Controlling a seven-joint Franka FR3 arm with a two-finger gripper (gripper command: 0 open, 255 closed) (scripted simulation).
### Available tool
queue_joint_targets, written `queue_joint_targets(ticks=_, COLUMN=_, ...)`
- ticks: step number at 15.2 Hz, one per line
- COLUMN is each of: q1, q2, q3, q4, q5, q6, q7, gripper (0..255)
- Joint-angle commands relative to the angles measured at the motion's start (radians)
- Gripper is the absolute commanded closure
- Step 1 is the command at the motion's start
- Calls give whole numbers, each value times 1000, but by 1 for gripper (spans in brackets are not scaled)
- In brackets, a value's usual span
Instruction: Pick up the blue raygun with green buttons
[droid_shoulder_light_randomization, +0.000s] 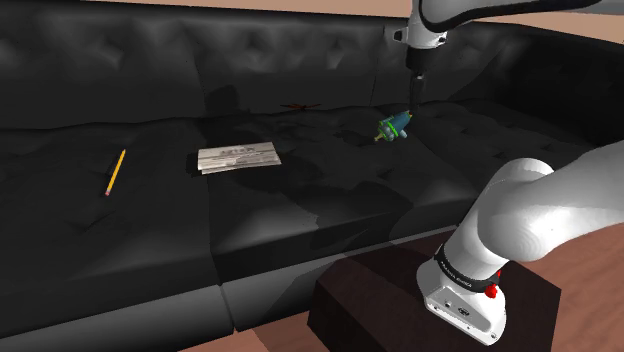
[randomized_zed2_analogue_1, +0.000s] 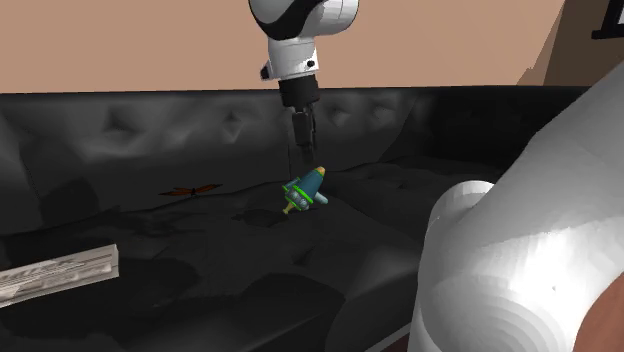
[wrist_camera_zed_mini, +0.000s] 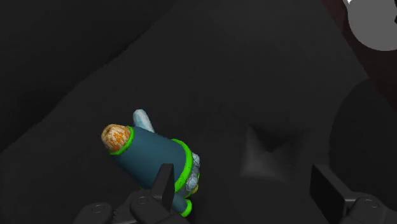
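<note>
On the black sofa (droid_shoulder_light_randomization: 300, 220), close to the seat's back edge, you have the blue raygun (wrist_camera_zed_mini: 153, 156) with green rings and an orange tip. Your end effector (wrist_camera_zed_mini: 245, 175) hangs just above it, fingers spread, one finger over the raygun's body. Farther along the seat lie a folded paper (droid_shoulder_light_randomization: 238, 157) and, nearer the far end, a yellow pencil (droid_shoulder_light_randomization: 116, 171).

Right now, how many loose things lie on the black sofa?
4: a yellow pencil at the shoulder view's left, papers mid-seat, a small red thing near the backrest, the blue raygun below the gripper. Others may be hidden.
</note>
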Motion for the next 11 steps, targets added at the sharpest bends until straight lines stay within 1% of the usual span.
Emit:
queue_joint_targets(ticks=1, q1=18, q2=65, q3=-49, q4=22, q5=-31, q6=33, q7=-115, gripper=0)
queue_joint_targets(ticks=4, q1=44, q2=173, q3=-121, q4=65, q5=-65, q6=89, q7=-278, gripper=0)
queue_joint_targets(ticks=7, q1=69, q2=293, q3=-186, q4=116, q5=-79, q6=151, q7=-442, gripper=0)
queue_joint_targets(ticks=8, q1=73, q2=314, q3=-194, q4=125, q5=-79, q6=162, q7=-469, gripper=0)
queue_joint_targets(ticks=11, q1=71, q2=329, q3=-202, q4=97, q5=-80, q6=204, q7=-463, gripper=0)
